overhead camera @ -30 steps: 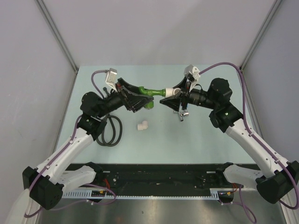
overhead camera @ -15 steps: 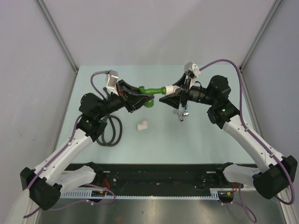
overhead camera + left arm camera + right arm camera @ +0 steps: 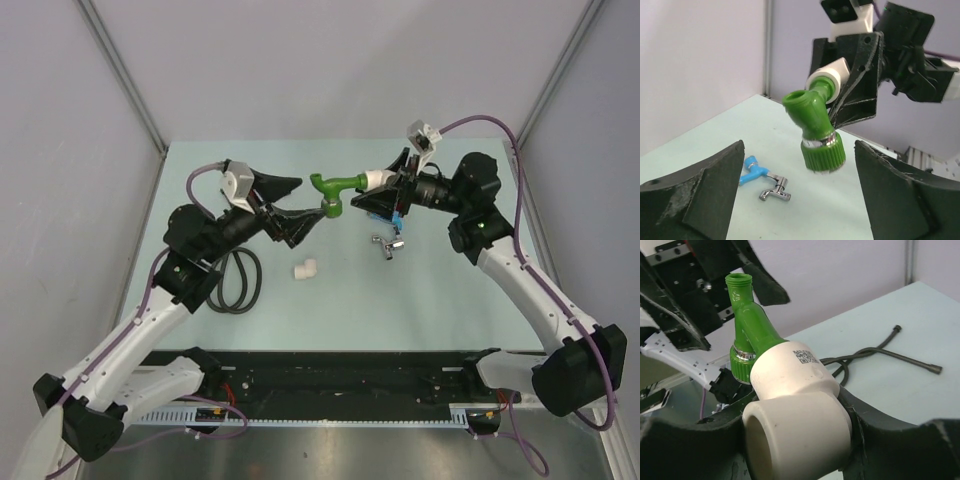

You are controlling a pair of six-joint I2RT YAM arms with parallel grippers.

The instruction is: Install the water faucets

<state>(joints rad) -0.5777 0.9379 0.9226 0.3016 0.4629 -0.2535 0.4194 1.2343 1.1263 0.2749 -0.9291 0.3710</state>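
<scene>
We clamp the white plastic elbow fitting [image 3: 790, 405] in our right tool [image 3: 382, 190], holding its bright green faucet [image 3: 815, 125] aloft just ahead of our wide-open left tool [image 3: 308, 200], which has just let go of it.

Both arms reached inward toward each other, forearms raised and wrists roughly level. The left gripper [image 3: 311, 198] hung with its jaws spread wide, gripping nothing. The right gripper [image 3: 378, 192], facing it close by, was clamped on a white elbow fitting [image 3: 376, 179].
</scene>
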